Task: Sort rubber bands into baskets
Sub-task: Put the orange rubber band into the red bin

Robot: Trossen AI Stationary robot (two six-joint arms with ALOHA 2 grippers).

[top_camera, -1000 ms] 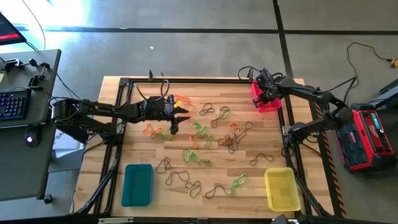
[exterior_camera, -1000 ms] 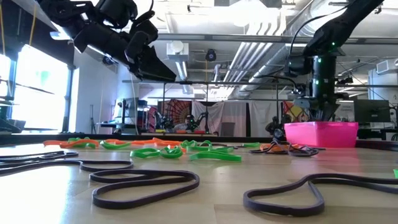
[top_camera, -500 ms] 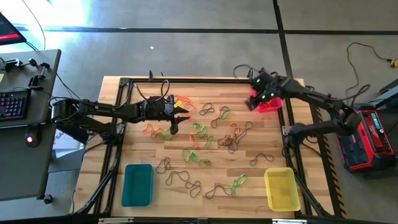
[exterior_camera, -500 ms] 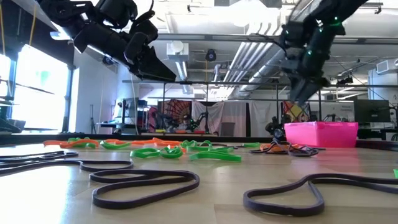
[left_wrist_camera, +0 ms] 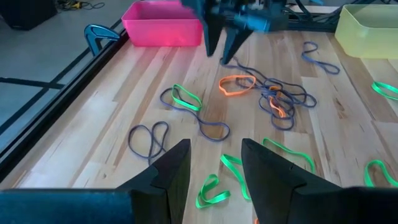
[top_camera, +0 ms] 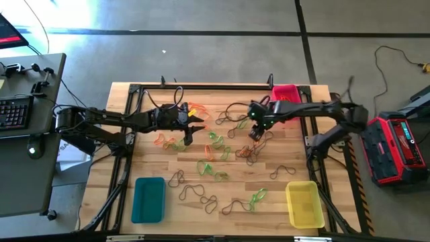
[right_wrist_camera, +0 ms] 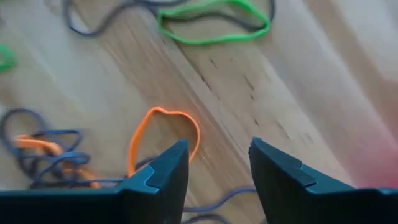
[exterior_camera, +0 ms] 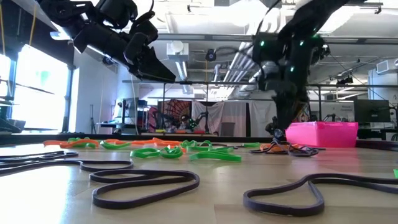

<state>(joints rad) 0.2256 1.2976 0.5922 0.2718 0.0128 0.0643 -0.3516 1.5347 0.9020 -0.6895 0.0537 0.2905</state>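
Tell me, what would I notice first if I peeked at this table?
Probably the rubber bands, orange, green and dark loops scattered across the middle of the wooden table. Next, the three bright baskets: pink basket at the far right corner, teal basket and yellow basket at the near corners. The right gripper, jaws open, hangs over an orange band.

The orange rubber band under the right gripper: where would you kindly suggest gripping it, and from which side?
Take the orange rubber band at its free rounded end, which lies flat on bare wood; its other end runs into a tangle of dark bands. Probably come straight down with the open right gripper, fingers straddling the strand.
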